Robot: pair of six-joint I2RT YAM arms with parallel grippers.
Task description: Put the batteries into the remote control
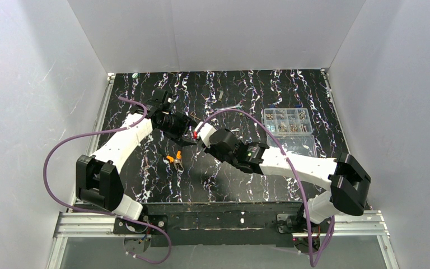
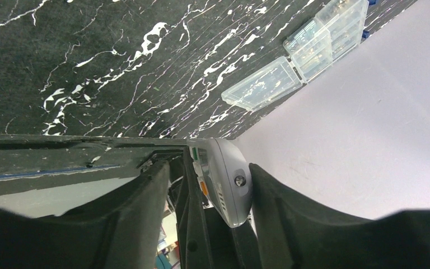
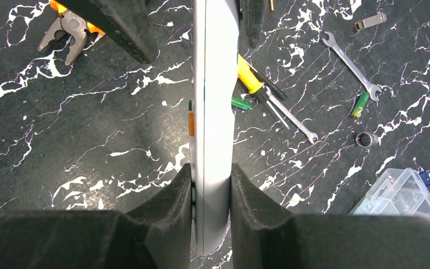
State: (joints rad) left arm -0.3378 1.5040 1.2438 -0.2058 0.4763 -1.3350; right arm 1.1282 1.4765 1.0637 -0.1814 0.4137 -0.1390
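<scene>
Because the remote control (image 3: pixel 215 112) is a thin, rigid shell of smooth white plastic, I judge it light and stiff but slippery under the pads, and best taken across its broad faces near one end, so that the rest stays free for loading. The right gripper (image 3: pixel 211 175) holds it that way, with both fingers clamped on the remote's near end. The remote is carried edge-on in the air above the table (image 3: pixel 89 129), midway between the two arms. The left gripper (image 3: pixel 199 47) stands at the far end with its fingers apart: one lies close against the remote's side and the other well away from it, so it has no hold. I cannot tell whether the compartment is open. The batteries (image 3: pixel 360 104) number two, and both lie on the table. One is partly hidden behind the remote, just beside the screwdriver (image 3: pixel 250 77). The other is well apart to the right, near the end of a wrench. They look hard, smooth and round, so they are likely to roll, and each is best pinched across the middle of its barrel. There is one remote, one screwdriver, two wrenches (image 3: pixel 350 64), one pair of pliers (image 3: pixel 67 27) and one clear compartment box (image 3: pixel 403 193).
</scene>
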